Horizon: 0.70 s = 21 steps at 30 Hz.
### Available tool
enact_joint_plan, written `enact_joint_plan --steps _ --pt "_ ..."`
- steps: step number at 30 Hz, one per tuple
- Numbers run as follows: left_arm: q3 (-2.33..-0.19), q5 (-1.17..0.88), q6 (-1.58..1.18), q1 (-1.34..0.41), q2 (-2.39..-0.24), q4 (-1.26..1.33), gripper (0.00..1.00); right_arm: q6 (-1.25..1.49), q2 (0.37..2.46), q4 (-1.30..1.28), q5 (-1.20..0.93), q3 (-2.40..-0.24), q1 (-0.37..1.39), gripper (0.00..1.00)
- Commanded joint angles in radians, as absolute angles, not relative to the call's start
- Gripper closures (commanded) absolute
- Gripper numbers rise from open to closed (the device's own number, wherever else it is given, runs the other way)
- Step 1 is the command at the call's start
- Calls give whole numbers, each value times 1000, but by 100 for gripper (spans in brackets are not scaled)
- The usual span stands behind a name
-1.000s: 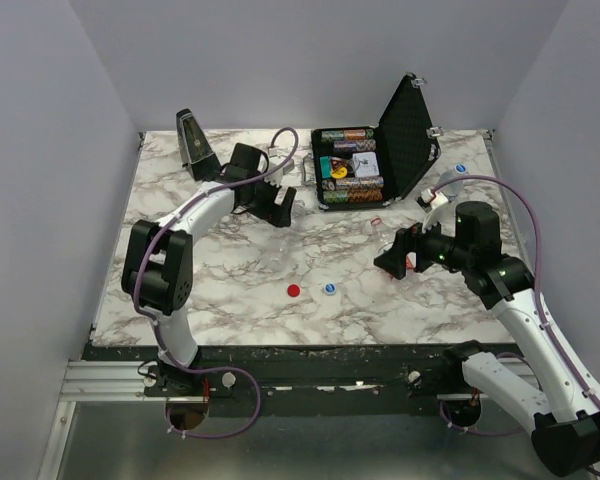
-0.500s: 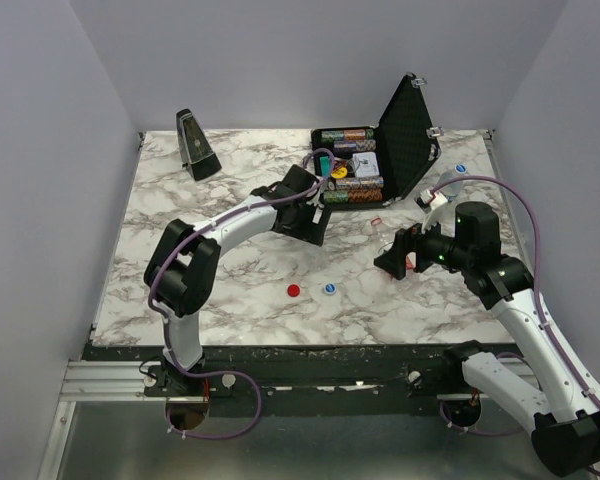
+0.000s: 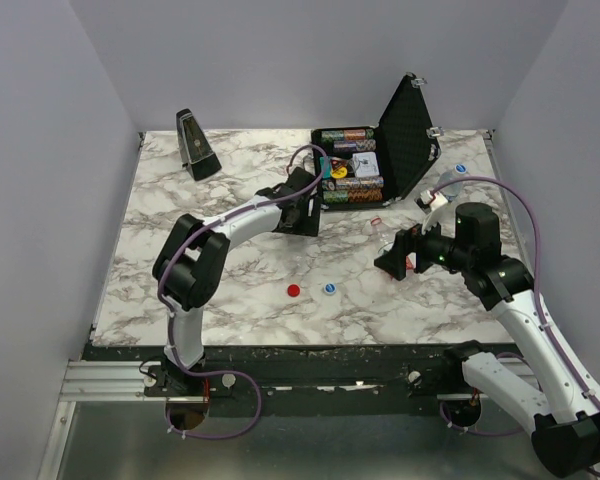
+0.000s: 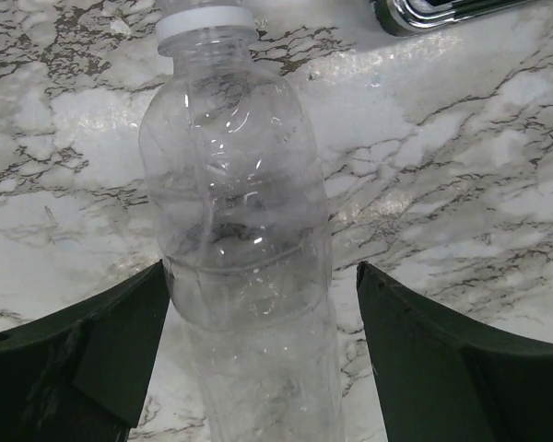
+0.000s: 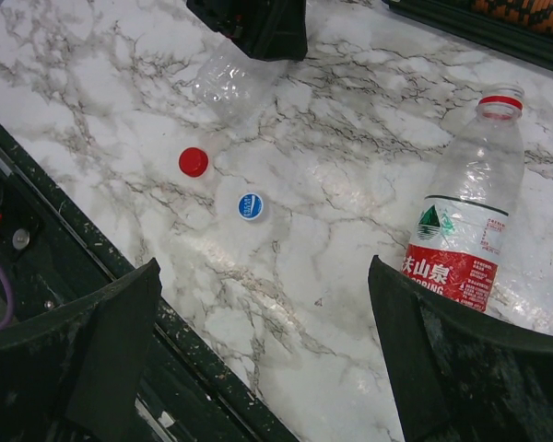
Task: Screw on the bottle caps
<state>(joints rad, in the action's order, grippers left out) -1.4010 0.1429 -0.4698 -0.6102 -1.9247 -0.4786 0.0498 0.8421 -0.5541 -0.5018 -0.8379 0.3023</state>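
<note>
The left gripper has swung over from near the metronome and now straddles the clear bottle, jaws apart, unclamped, so a grasp looks next; the red cap and a blue cap lie loose mid-table, and the right gripper gapes empty beside the labelled bottle.

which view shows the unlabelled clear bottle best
Left wrist: the unlabelled clear bottle fills the frame inside the open left gripper. Right wrist shows only part of it poking out from that gripper; top external hides it under the left arm.
</note>
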Motion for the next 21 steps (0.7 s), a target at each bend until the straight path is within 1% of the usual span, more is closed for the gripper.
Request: enact_joint_plan --steps 1,5,8,9,12,13,14,15,16,17,18,21 --pt "-1439 187 -506 -612 -1979 -468 11 28 821 -537 -485 -815 311 0" --pt "-1445 212 -515 -612 -1996 -483 12 26 815 -538 -479 -813 311 0" --pt "-1434 212 -508 -612 -1994 -486 18 25 815 -538 -477 -815 311 0" --pt "-1428 213 -503 -612 -1987 -485 21 25 816 -538 -477 -816 310 0" --pt "-1396 213 -473 -612 -1941 -451 36 26 827 -545 -480 -830 311 0" --pt "-1384 213 -459 -612 -1921 -436 38 26 830 -549 -480 -836 311 0" --pt "-1365 206 -436 -612 -1895 -414 43 26 833 -552 -482 -841 311 0" --pt "-1352 199 -416 -612 -1870 -394 44 26 836 -555 -483 -845 311 0" --pt "-1333 192 -393 -612 -1838 -376 48 25 839 -558 -483 -854 311 0" --pt "-1310 184 -367 -612 -1807 -350 49 25 844 -561 -482 -859 311 0" --pt "-1287 173 -344 -612 -1771 -327 52 22 848 -568 -480 -867 311 0" --pt "-1177 137 -247 -612 -1630 -212 53 11 867 -601 -473 -903 313 0"
